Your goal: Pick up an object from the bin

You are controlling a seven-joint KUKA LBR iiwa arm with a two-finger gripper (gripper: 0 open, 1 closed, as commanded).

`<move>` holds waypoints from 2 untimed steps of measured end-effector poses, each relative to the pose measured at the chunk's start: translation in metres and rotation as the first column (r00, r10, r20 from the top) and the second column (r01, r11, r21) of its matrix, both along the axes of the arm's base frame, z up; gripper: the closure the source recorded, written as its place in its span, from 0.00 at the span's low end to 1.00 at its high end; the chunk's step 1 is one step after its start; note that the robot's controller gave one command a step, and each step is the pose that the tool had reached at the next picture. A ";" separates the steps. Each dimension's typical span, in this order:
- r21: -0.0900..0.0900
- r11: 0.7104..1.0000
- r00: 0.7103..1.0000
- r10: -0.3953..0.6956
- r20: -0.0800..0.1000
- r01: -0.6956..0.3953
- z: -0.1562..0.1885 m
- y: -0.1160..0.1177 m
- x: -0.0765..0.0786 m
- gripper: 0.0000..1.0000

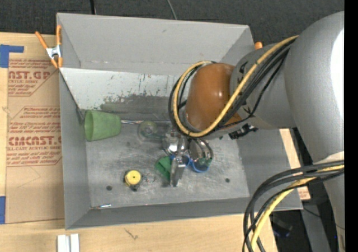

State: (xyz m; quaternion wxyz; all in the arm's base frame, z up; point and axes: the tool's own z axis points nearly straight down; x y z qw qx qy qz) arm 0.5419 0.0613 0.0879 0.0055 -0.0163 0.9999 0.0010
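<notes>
My gripper [176, 173] reaches down to the bin floor right of the middle, its metal fingers pointing toward the front wall. A small dark green thing [164, 166] lies against the fingers on their left side; whether it sits between them is unclear. A small blue thing [198, 165] lies just right of the gripper, partly hidden by it. A clear glass or plastic piece [147, 129] rests on the floor behind the gripper.
A light green cup [101, 125] lies on its side by the left wall. A small yellow round thing [132, 178] sits on the floor at the front left. The arm with its orange cover and cables hangs over the bin's right half.
</notes>
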 end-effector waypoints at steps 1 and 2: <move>-0.002 1.000 1.000 0.000 -0.009 0.000 -0.005 0.000 -0.003 1.00; -0.002 0.999 0.999 0.035 -0.001 -0.035 0.121 -0.001 -0.005 1.00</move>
